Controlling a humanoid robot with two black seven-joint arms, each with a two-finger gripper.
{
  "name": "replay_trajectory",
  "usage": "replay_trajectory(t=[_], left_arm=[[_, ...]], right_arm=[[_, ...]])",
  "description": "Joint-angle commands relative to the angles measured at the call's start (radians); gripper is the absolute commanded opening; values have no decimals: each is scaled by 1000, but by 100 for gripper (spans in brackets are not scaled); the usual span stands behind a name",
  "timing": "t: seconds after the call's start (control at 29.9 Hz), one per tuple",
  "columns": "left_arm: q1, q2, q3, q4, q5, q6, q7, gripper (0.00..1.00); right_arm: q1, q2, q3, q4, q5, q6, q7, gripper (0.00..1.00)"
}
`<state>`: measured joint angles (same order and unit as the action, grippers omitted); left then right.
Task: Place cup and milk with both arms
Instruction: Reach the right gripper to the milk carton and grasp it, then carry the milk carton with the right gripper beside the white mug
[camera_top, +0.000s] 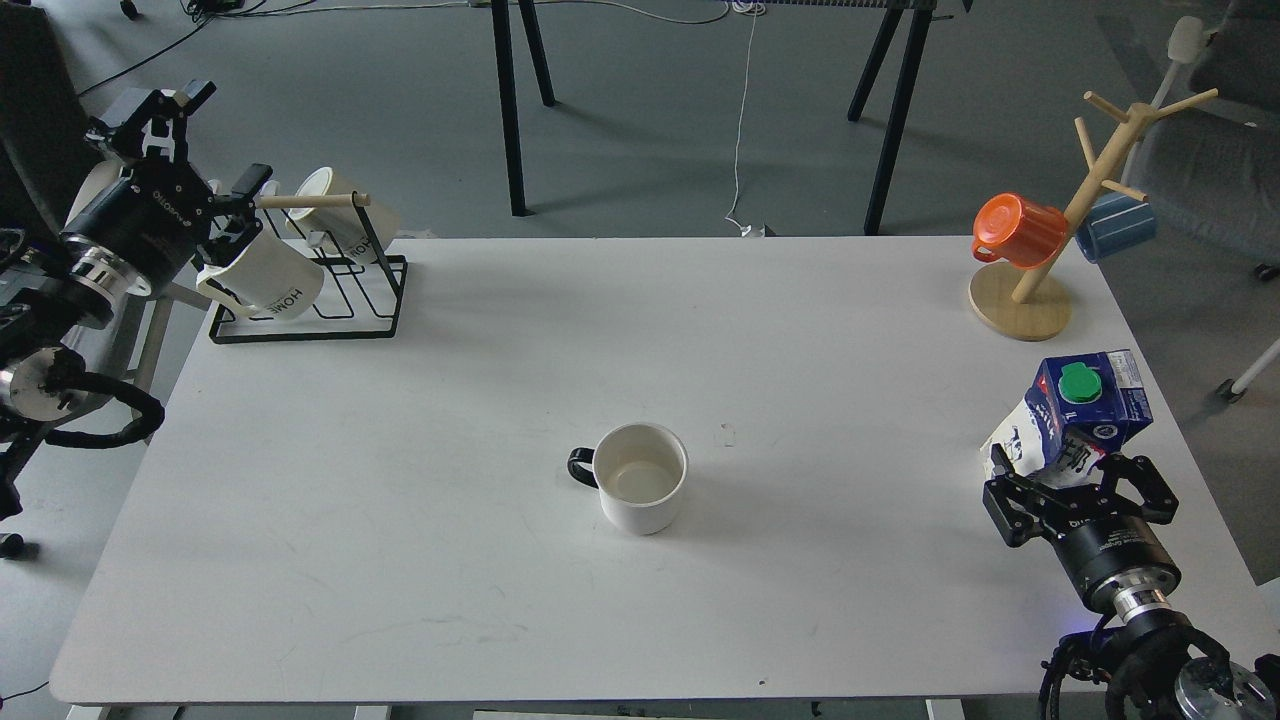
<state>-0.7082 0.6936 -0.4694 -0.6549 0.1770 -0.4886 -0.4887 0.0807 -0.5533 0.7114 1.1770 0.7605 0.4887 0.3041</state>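
Observation:
The white cup (641, 490) with a black handle on its left stands upright in the middle of the white table (400, 520). The milk carton (1075, 415), blue top and green cap, stands upright near the right edge. My right gripper (1075, 480) grips the carton, with one finger on each side of its white lower part, which it partly hides. My left gripper (215, 140) is open and empty at the far left, raised beside the rack of cream mugs and far from the cup.
A black wire rack (310, 330) with cream "HOME" mugs (265, 282) stands at the back left corner. A wooden mug tree (1020, 305) with an orange mug (1018, 230) and a blue mug (1115, 225) stands at the back right.

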Motion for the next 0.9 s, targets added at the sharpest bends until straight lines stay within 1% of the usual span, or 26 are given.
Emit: replay_trajectory(t=[0.0,0.07,0.23,0.37,0.47,0.63,0.87], left_arm=[[13,0,0,1,-1,0,0,94],[15,0,0,1,-1,0,0,94],[16,0,0,3,1,0,0,94],[24,0,0,6,1,0,0,94],[27,-3,0,20,1,0,0,95],[27,-5,2,23,1,0,0,95],[29,-3,3,24,1,0,0,95]], right_arm=[[1,6,2,9,-9,0,3,22],[1,18,2,9,-10,0,3,17],[11,44,0,19,-27,0,3,15],[11,59,0,73,-69,0,3,15],[10,102,-4,108,-125,0,4,15],[4,211,-15,110,-219,0,3,15],[-2,280,-46,122,-322,0,3,15]])
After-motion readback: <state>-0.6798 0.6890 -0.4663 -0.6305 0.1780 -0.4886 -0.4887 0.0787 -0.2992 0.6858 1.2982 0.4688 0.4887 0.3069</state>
